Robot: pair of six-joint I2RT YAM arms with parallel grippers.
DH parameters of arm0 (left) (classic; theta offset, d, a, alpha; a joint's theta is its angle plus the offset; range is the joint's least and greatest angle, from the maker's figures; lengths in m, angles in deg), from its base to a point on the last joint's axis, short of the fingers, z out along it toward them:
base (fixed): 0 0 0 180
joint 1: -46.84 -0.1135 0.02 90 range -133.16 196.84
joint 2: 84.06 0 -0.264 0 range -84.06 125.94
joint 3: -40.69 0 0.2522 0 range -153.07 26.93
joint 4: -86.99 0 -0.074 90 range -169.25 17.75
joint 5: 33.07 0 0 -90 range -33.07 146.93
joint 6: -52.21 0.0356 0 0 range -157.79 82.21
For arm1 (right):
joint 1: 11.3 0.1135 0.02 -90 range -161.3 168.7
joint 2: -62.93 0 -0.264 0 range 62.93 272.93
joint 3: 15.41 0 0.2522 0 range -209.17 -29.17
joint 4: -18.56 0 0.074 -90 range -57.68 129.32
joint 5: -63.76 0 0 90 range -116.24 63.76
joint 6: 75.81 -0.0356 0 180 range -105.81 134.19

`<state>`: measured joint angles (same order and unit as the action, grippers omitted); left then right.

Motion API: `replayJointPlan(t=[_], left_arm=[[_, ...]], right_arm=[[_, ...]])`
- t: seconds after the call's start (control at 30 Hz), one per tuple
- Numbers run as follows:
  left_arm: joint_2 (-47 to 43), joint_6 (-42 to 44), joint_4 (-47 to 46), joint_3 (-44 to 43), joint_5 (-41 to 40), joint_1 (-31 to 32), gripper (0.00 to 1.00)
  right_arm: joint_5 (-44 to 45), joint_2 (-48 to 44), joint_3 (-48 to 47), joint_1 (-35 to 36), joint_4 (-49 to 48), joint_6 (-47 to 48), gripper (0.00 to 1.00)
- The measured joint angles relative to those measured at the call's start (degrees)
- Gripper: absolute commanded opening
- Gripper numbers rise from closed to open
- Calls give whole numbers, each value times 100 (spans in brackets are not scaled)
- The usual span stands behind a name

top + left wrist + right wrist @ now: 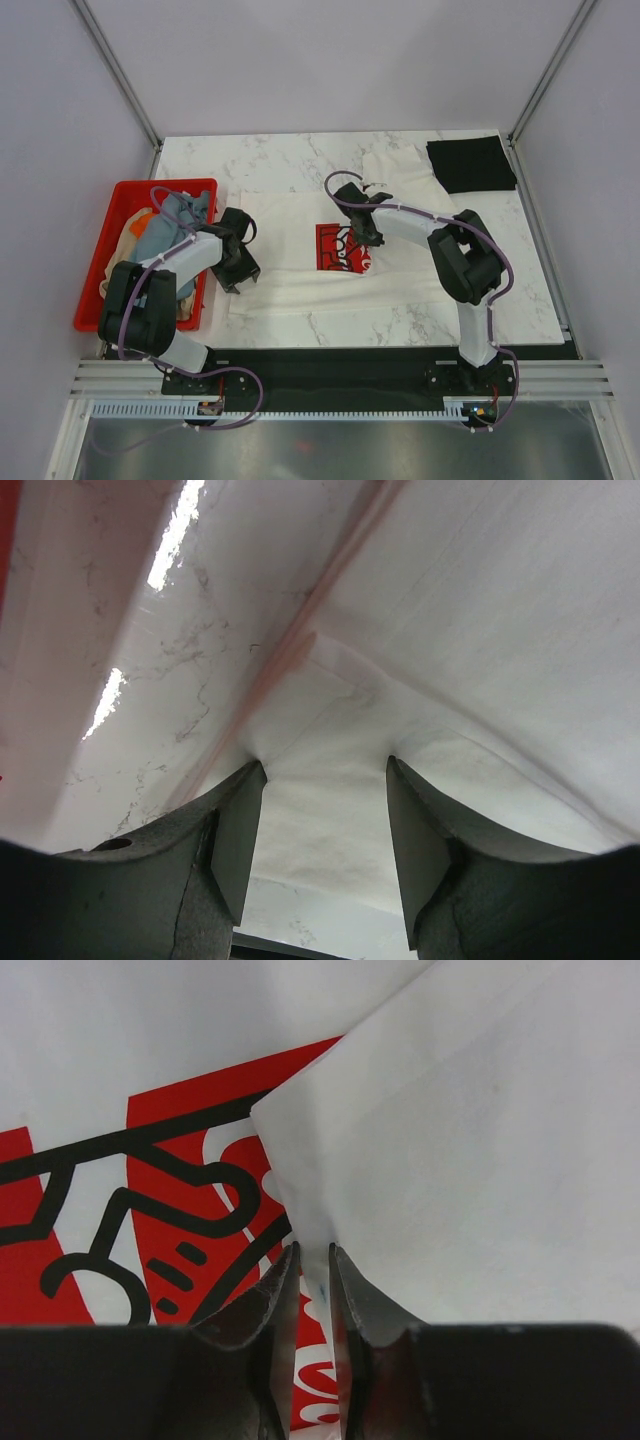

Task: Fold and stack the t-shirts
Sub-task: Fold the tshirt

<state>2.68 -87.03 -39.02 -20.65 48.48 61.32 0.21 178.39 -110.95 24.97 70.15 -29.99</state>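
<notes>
Starting at the cream-white t-shirt (290,285), lying flat across the middle of the marble table (250,160) with the red print (335,248) facing up. Finding a flap from the shirt's right side turned over toward the left, with one corner reaching the right part of the print. Possibly looking at a sleeve or a side panel there, the wrist view being too close to say which. Pinching that corner in the right gripper (312,1252), jaws pressed nearly together on the thin cloth, right over the print. Holding the left gripper (325,765) spread wide and gripping nothing, tips down at the shirt's left edge, with a ridge of cloth lying in the gap between the fingers. Reading the flap's free edge as running near to far, and so judging the coming move as a slight pull back to the right, off the print. Counting the right arm as the one on the flap and the left arm as the nearer to the opposite edge. Passing outward to a folded black t-shirt (470,163) at the far right corner, well apart. Ending at the red crate (160,185) on the left, just beside the left arm, holding a grey-blue t-shirt (170,225) among others.
</notes>
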Motion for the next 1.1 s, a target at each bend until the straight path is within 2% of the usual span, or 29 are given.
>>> replayJointPlan(t=[0.17, 1.1], left_arm=[[0, 2, 0, 2, 0, 0, 61], [-33, 0, 9, 7, 7, 2, 60]], right_arm=[[68, 109, -103, 0, 44, -26, 0], [793, 120, -358, 0, 149, -120, 0]])
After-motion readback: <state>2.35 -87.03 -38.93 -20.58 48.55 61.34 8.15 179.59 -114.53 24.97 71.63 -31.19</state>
